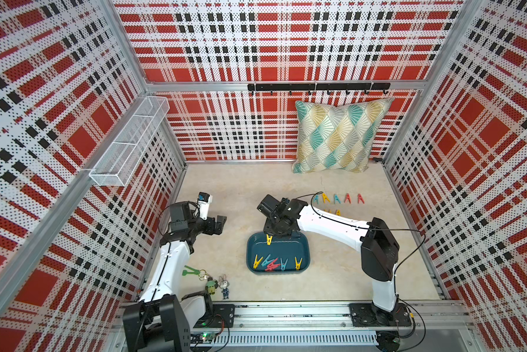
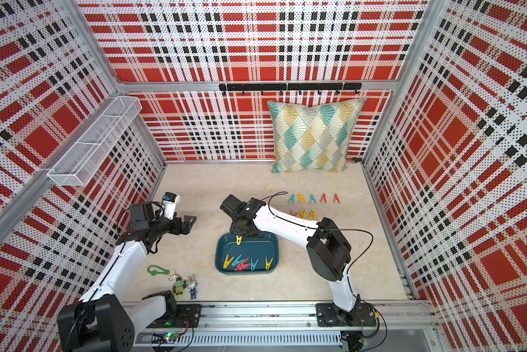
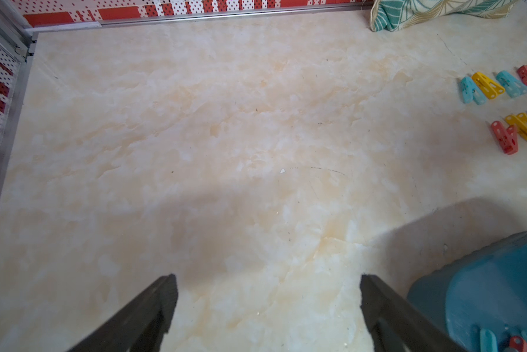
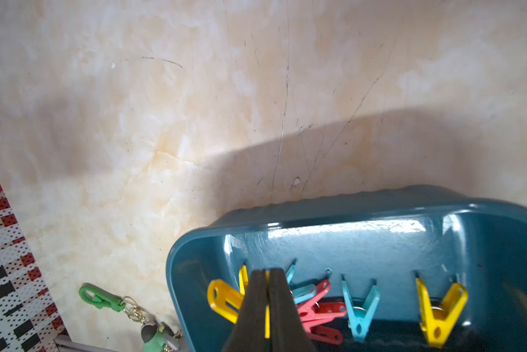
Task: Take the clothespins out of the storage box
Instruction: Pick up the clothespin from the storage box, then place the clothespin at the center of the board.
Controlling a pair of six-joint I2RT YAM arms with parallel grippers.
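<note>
The dark teal storage box (image 1: 286, 247) (image 2: 257, 247) lies mid-table. Several yellow, red and teal clothespins (image 1: 273, 264) (image 2: 244, 264) (image 4: 359, 304) lie along its near side. My right gripper (image 1: 270, 234) (image 2: 239, 235) (image 4: 267, 274) hangs over the box's far part, shut on a yellow clothespin (image 1: 268, 240) (image 2: 238, 240) (image 4: 267, 307) that hangs from its fingertips. Several more clothespins (image 1: 337, 198) (image 2: 312, 198) (image 3: 487, 87) stand in two rows on the table to the far right, the nearer row partly hidden by the right arm. My left gripper (image 1: 221, 224) (image 2: 190, 222) (image 3: 268, 283) is open and empty, left of the box (image 3: 484, 289).
A green clip (image 1: 191, 270) (image 4: 97, 297) with keychain figurines (image 1: 217, 285) lies near the front left. A patterned pillow (image 1: 338, 137) leans on the back wall under a black hook rail (image 1: 317, 87). A white wire basket (image 1: 128, 143) hangs on the left wall.
</note>
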